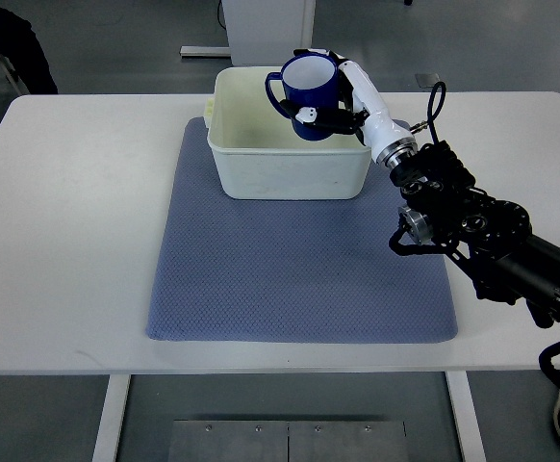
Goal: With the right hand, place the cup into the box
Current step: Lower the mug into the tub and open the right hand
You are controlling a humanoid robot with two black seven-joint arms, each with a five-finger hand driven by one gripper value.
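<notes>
Cup held above the box, release pending

Near edge: blue mat (pixel 299 279) on white table (pixel 78 241); farther, right hand (pixel 343 96) with fingers wrapped round blue cup (pixel 309 85), upright over box (pixel 290 168) near the middle of its far side; next, likely lowering inside, then opening

One top view looks steeply down on the table (pixel 68 241).
</notes>
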